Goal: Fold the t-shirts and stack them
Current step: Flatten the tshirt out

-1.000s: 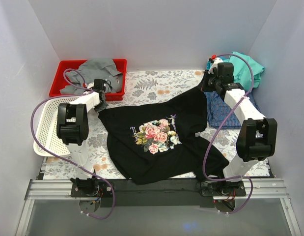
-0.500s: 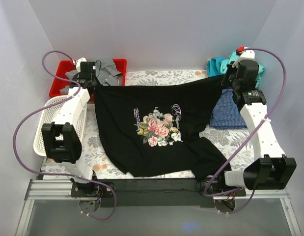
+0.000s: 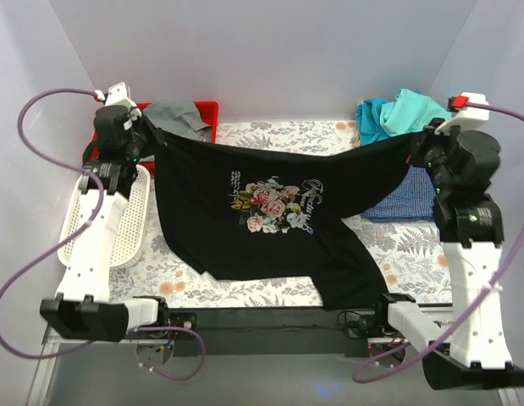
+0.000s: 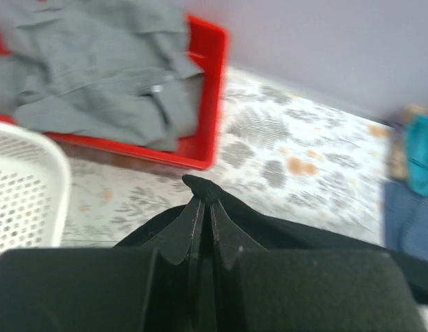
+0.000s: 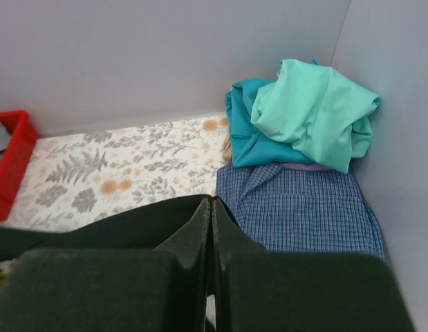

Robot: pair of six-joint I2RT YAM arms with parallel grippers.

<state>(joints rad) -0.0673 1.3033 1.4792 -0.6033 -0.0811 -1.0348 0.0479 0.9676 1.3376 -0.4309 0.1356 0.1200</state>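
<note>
1. We hold the black t-shirt stretched in the air between both arms. Its top edge is pulled into a nearly straight line across the back of the table.
2. Our left gripper is pinched tight on the shirt's left corner, up near the red bin. In the left wrist view a small nub of black cloth pokes out past the closed fingertips.
3. Our right gripper is clamped on the opposite corner, above the blue-checked shirt. The right wrist view shows the fingers pressed together, with black cloth running off to the left.
4. The rose print faces up toward the top camera.
5. The lower part of the black t-shirt drapes down onto the table. Its bottom right corner reaches the near edge, close to the right arm's base.
6. The blue-checked shirt lies flat at the back right of the table, and the raised black cloth hides part of it from above.
7. The teal shirt sits crumpled against the back right corner, at the far end of the checked one. The mint-green shirt is bunched on top of it.
8. A grey garment fills the red bin.
9. The white mesh basket lies at the left edge of the table, just in front of the bin and beside our left arm.
</note>
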